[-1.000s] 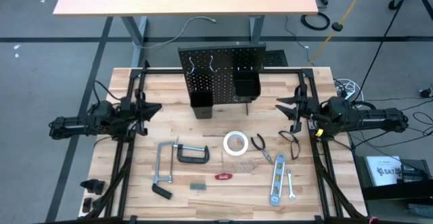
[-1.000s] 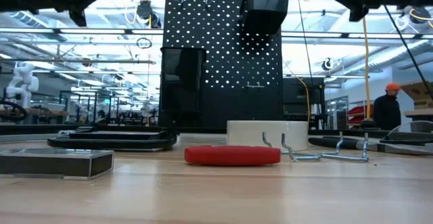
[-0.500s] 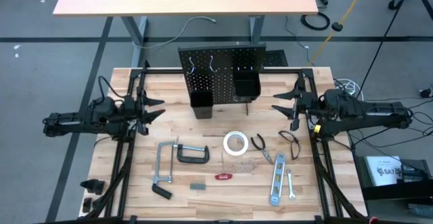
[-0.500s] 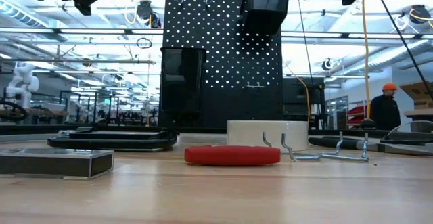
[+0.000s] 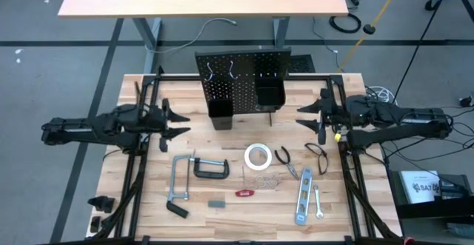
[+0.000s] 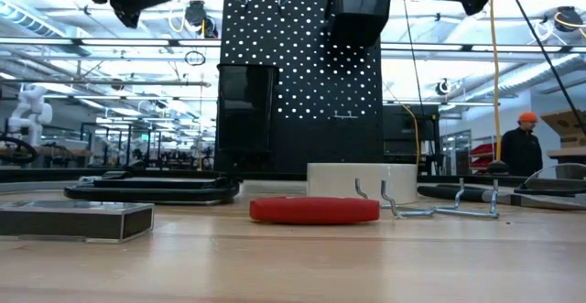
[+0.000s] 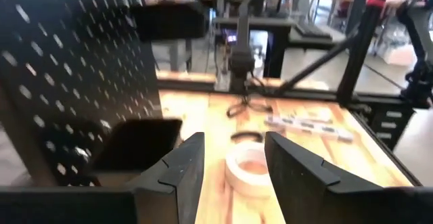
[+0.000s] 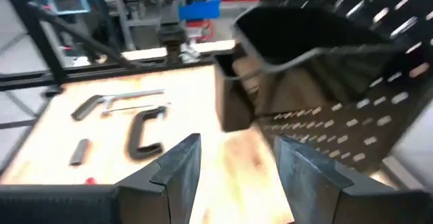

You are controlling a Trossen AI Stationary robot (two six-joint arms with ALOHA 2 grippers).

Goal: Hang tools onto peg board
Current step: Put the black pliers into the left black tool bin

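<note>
High view: tools such as the white tape roll [image 5: 258,157] lie at the tabletop's 6 o'clock; peg board [image 5: 243,78] at 12. Wrist views: left end effector [image 7: 232,176] and right end effector [image 8: 235,173] gape empty. Reaching phase, I judge; next, descend onto one tool.

The left arm's black two-finger gripper [image 5: 175,123] now reaches further toward the middle of the pale wooden tabletop [image 5: 222,145] than a second ago, with its tips nearer the lower black box-shaped bin [image 5: 219,110] on the upright black perforated metal peg board [image 5: 243,75]; its fingers, closed together a second ago, now stand apart with nothing between them; the right arm's black two-finger gripper [image 5: 306,115] also sits closer to the peg board than before, moved inward; its fingers spread wider than a second ago, and hold nothing; in the low view both grippers show further inward along the top edge.
</note>
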